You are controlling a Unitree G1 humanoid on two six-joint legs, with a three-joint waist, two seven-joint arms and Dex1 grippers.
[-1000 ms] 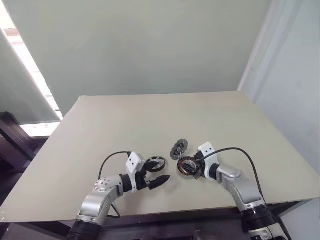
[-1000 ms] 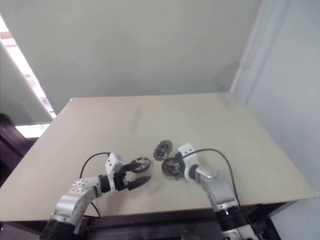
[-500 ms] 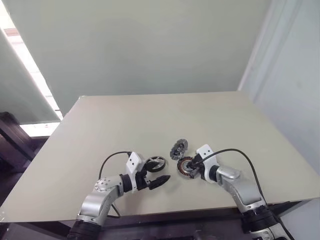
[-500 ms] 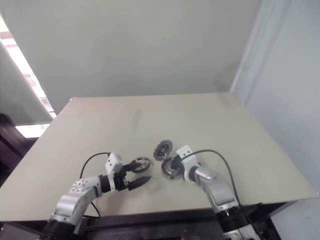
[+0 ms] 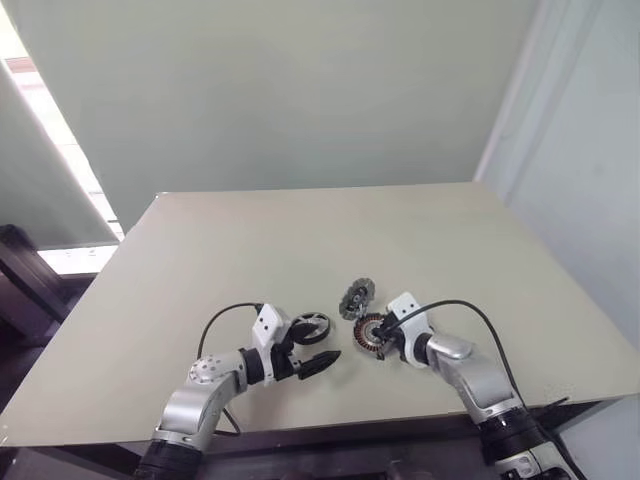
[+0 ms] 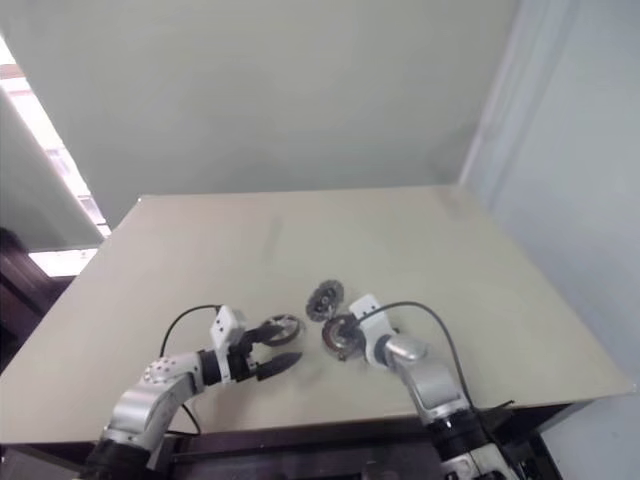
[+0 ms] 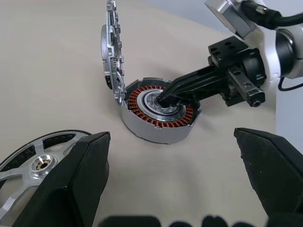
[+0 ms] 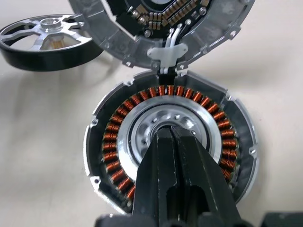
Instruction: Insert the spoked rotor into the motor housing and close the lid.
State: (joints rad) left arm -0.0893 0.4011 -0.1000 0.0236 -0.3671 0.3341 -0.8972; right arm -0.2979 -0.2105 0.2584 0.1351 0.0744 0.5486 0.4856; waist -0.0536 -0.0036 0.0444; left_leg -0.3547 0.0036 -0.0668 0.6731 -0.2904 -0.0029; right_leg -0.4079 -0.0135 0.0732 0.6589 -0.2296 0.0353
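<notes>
While the right gripper (image 7: 165, 100) presses pinched-shut, empty tips on the housing (image 7: 158, 116) hub, apparently steadying it, lid (image 7: 111, 47) upright behind, rotor (image 7: 35, 158) lies beside the wide-open left gripper (image 5: 308, 357).

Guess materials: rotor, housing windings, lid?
Spoked rotor: looks like bright machined metal, shiny spokes and hub, dark rim. Motor housing: copper-orange coils look like copper wire; silvery metal shell and centre. Lid: grey metal by its dull sheen, notched rim.

Rotor (image 5: 310, 326) left of housing (image 5: 372, 332)
</notes>
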